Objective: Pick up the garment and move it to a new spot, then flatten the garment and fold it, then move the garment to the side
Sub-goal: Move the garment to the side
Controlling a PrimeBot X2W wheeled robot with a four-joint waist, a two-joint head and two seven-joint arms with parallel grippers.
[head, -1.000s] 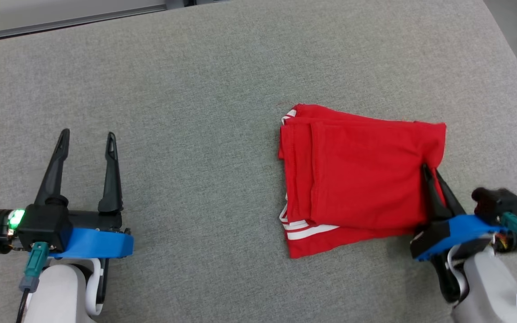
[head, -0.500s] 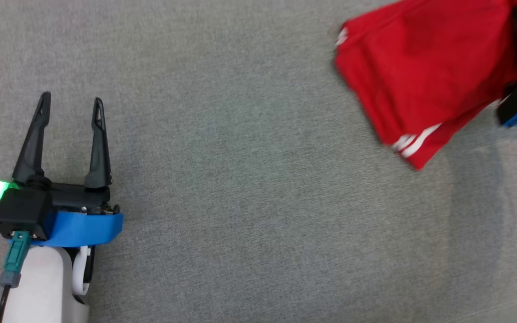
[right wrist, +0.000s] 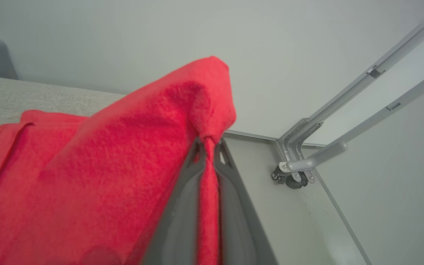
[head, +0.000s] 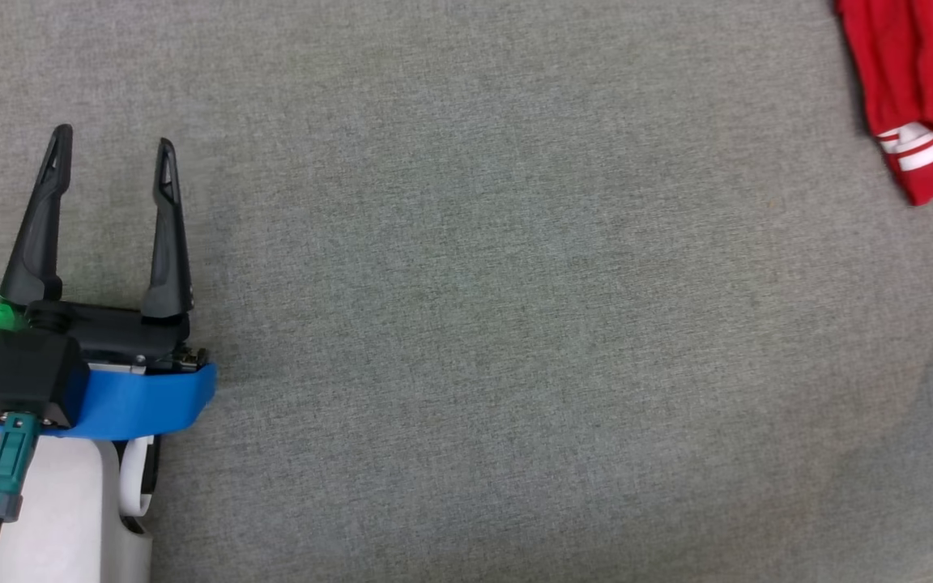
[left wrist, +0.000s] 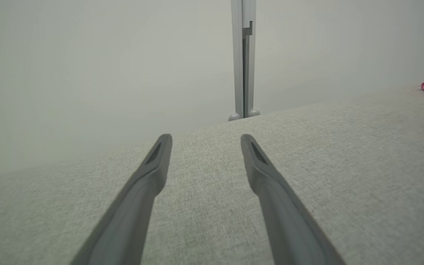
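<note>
A: R gripper (right wrist: 209,147) status?
B: Clamped on an edge of the red garment (head: 920,81). It's folded, at far right of the grey surface (head: 466,324), pinched edge lifted. L gripper (head: 108,154) spread, empty.
A: Progress?
B: Fold looks done; prob. mid side-move. Left to do: set down, let go.

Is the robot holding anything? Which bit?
The right gripper pinches the red garment by a bunched edge between its fingers. The left gripper holds nothing.

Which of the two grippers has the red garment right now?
The right gripper: it is pinched shut on a fold of the red garment. The left gripper is spread open over the grey surface, holding nothing.
</note>
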